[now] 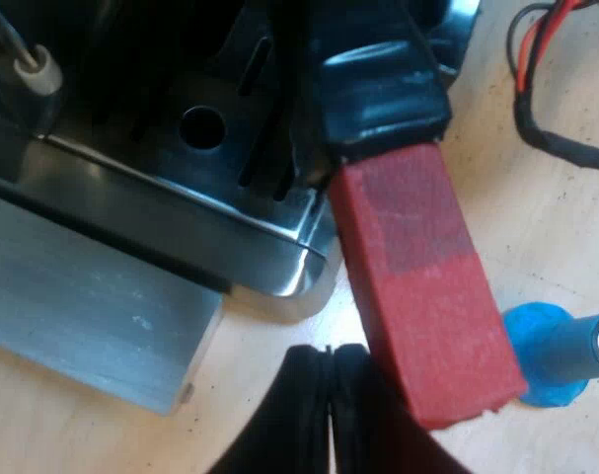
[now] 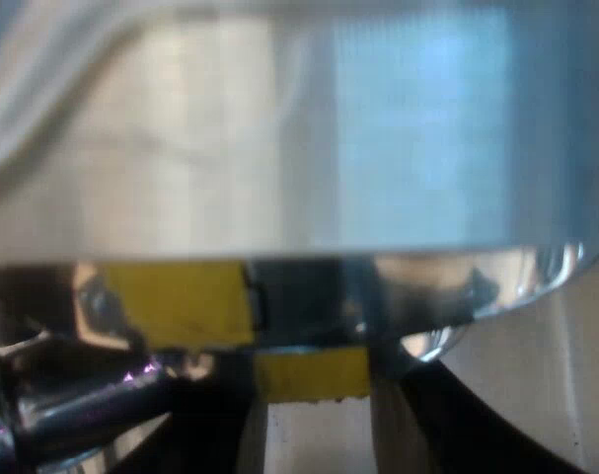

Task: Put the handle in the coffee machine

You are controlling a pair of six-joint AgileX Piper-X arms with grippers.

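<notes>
Beside red-ended handle [image 1: 422, 296] at machine [image 1: 161, 217] front, left hand [image 1: 331, 370] pinched together (right hand [image 2: 329, 434] spread).

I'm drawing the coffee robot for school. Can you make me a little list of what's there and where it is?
handle: dark, its red end sticking out at the machine's front
espresso machine: shiny metal
left gripper: shut, empty, beside the red end
tamper: blue, on the table near the red end
right gripper: close under a shiny metal part with a yellow patch
handle locked in: cannot tell
</notes>
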